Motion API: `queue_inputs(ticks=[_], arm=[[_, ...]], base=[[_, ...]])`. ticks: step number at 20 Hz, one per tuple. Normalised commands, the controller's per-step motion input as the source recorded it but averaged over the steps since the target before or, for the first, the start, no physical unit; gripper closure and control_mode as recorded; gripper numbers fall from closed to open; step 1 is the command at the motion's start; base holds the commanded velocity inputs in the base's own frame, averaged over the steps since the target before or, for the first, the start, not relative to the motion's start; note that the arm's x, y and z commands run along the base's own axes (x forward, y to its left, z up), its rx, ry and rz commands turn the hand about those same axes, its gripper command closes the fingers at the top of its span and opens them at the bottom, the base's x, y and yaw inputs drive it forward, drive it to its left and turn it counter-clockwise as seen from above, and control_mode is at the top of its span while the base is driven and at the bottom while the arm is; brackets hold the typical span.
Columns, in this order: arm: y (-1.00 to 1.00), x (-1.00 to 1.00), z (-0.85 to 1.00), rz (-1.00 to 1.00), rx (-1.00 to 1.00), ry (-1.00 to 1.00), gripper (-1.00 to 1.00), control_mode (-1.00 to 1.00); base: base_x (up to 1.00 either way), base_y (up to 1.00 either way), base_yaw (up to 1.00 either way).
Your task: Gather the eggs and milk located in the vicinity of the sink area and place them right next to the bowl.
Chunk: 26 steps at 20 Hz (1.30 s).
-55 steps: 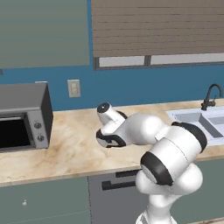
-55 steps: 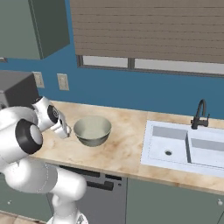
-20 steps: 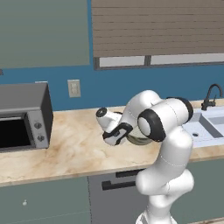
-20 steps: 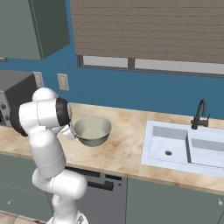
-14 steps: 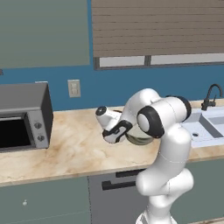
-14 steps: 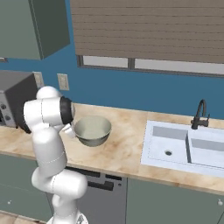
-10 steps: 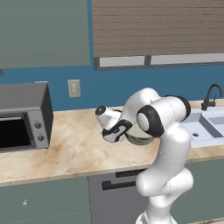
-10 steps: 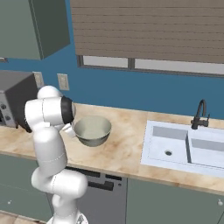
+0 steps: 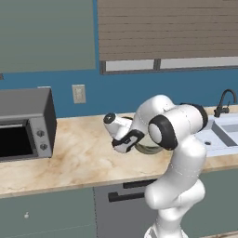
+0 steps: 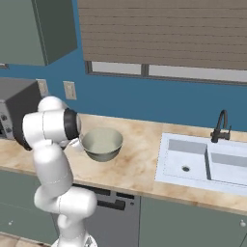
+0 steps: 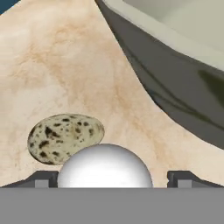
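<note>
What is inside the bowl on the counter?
The bowl shows a pale, bare inside in the right base view: no egg or milk in it. Its near wall hides the lowest part. In the hand view, a speckled egg and a white egg lie on the counter beside it.

Microwave [image 9: 23,123] stands at the far left of the marble counter [image 9: 69,158], door dark. Wall outlet [image 9: 78,93] is set in the blue wall behind it. Closed window blind [image 10: 169,34] hangs above. Dishwasher [image 10: 108,212] sits below the counter.
</note>
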Motion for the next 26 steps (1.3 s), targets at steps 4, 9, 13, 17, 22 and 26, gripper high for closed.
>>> queue_inputs(ticks=[4,9,13,17,22,26], arm=[[0.00,-0.58,0.54,0.10,0.11,-0.12,-1.00,-1.00],[-0.05,-0.49,0.86,0.11,0.16,-0.13,-1.00,-1.00],[-0.03,-0.58,0.93,0.15,0.16,-0.06,-1.00,-1.00],[0.00,-0.64,0.91,0.21,0.16,0.00,-1.00,-1.00],[-0.06,-0.59,0.88,0.17,0.16,-0.01,-1.00,-1.00],[-0.47,-0.73,0.49,0.02,0.14,0.00,-1.00,-1.00]], base=[[0.00,0.00,0.00],[0.00,0.00,0.00],[0.00,0.00,0.00],[0.00,0.00,0.00],[0.00,0.00,0.00],[0.00,0.00,0.00]])
